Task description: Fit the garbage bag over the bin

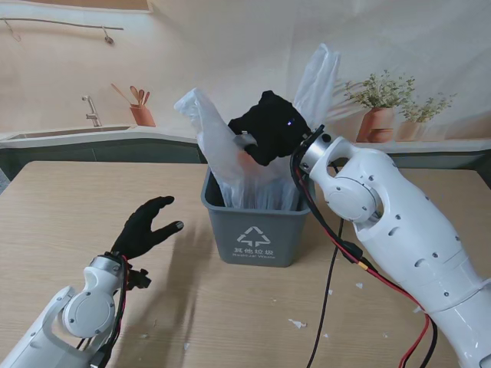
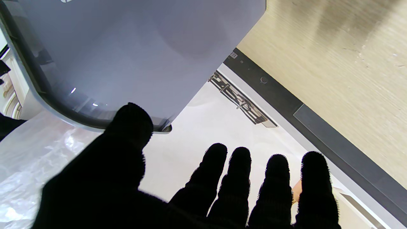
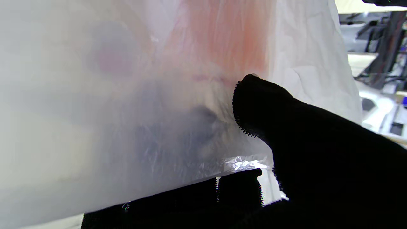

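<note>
**Bag's in the bin, but not over the rim yet**

Lower left of the frame, the left hand (image 1: 146,228) is hovering empty with fingers spread, probably waiting to catch the near rim. Mid-frame, the grey bin (image 1: 256,239) is sitting upright on the wooden table (image 1: 61,222). Above it, the right hand (image 1: 270,127) is pinching the garbage bag (image 1: 222,149), thumb (image 3: 260,105) against film, likely lifting the mouth so it can open. The bag's handles are sticking up toward the top.

Mock kitchen, sink (image 1: 65,133), faucet (image 1: 91,111), utensil pot (image 1: 142,114)
</note>
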You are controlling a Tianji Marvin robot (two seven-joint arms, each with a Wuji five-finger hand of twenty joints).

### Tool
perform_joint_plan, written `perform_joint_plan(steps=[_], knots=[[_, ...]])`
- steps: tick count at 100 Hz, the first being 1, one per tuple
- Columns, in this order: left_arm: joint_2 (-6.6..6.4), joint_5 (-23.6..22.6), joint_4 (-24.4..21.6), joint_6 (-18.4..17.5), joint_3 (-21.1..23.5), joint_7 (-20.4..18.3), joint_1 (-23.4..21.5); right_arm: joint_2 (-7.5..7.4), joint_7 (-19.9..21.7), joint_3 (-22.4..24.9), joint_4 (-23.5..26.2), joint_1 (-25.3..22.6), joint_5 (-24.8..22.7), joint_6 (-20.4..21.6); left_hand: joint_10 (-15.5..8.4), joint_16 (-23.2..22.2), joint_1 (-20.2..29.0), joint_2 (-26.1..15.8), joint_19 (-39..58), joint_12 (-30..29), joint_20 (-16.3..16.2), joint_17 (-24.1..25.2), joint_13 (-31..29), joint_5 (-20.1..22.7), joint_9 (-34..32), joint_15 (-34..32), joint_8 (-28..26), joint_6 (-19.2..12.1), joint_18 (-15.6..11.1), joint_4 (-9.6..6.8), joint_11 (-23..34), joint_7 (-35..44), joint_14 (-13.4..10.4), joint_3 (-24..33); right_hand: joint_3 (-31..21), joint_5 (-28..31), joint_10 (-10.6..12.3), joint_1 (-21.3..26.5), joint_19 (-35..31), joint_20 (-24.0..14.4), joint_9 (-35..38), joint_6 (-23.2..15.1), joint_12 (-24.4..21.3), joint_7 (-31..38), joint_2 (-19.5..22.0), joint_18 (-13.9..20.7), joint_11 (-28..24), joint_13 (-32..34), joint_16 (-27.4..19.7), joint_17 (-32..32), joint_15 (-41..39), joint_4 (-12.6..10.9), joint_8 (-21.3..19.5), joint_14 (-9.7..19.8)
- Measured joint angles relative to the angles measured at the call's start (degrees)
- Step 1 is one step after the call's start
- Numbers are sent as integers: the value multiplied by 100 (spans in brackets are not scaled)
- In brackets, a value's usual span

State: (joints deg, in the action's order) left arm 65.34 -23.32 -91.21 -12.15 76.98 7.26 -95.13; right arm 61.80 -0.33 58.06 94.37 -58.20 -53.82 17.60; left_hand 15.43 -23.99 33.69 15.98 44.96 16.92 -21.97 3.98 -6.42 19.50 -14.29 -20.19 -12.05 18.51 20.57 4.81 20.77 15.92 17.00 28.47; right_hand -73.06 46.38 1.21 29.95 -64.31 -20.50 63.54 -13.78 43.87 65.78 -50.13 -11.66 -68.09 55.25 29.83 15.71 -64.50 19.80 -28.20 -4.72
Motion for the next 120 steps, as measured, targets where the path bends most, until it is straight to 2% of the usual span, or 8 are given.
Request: perform_joint_plan(steps=[31,54,71,84,91,98,104,120], knots=[[-7,12,-38,50,-16,-43,-11,9,-226,-384,243,-398,-506,-1615,0,0,0,0,0,0,0,0,0,0,0,0,0,0,0,0,0,0,0,0,0,0,0,7,62,0,-3,21,7,2,5,3,0,0,2,0,-16,0,-1,0],[-13,46,-66,65,-53,-79,-24,145,-607,-796,237,-470,-559,-2921,0,0,0,0,0,0,0,0,0,11,0,0,0,0,1,0,0,0,0,0,0,-13,0,83,61,0,-3,158,-140,72,6,38,0,0,4,72,-17,0,69,0],[-16,66,-61,62,-82,-108,-17,248,-772,-956,81,-534,-440,-3094,0,0,0,0,0,0,0,0,0,15,0,0,0,0,1,0,0,0,0,0,35,-134,0,93,61,0,-20,175,-185,127,9,99,-8,3,4,75,-17,0,138,0],[-13,38,-61,62,-68,-86,-19,272,-791,-978,80,-631,-371,-3158,0,0,0,0,-1,0,0,0,0,15,0,0,0,0,1,0,0,0,0,0,225,-457,0,89,62,0,-275,376,-236,76,165,174,-59,-137,4,-1,-16,0,508,12],[-14,28,-65,64,-68,-85,-19,272,-832,-958,163,-740,-481,-3232,0,0,0,0,-1,0,0,0,0,16,0,0,0,0,1,0,0,0,0,0,386,-814,0,-54,150,26,-811,632,-311,-176,381,177,-71,-533,59,-219,59,0,685,15],[-20,14,-66,66,-77,-111,-16,270,-828,-913,341,-897,-494,-3340,0,0,0,0,-1,0,0,0,0,16,0,0,0,0,1,0,0,0,0,0,470,-1409,-138,-362,427,171,-1955,1101,-520,-1054,841,177,3,-1392,137,-620,470,-739,279,-14],[-26,3,-66,67,-87,-132,-13,261,-771,-864,505,-1045,-574,-3382,0,0,0,0,-1,0,0,0,0,16,0,0,0,0,1,0,0,0,0,0,658,-2108,-246,-518,647,302,-2926,1375,-848,-1422,1067,180,248,-2123,138,-912,887,-1029,211,-66],[-31,-36,-101,48,-83,-141,-32,226,-508,-604,944,-1455,-709,-3383,0,0,0,0,-2,0,0,-1,0,16,0,0,0,0,2,0,0,0,0,0,1272,-3828,-440,-917,1502,488,-5102,1833,-1977,-2089,1404,228,1367,-3706,-398,-1481,2261,-1031,701,-136]])
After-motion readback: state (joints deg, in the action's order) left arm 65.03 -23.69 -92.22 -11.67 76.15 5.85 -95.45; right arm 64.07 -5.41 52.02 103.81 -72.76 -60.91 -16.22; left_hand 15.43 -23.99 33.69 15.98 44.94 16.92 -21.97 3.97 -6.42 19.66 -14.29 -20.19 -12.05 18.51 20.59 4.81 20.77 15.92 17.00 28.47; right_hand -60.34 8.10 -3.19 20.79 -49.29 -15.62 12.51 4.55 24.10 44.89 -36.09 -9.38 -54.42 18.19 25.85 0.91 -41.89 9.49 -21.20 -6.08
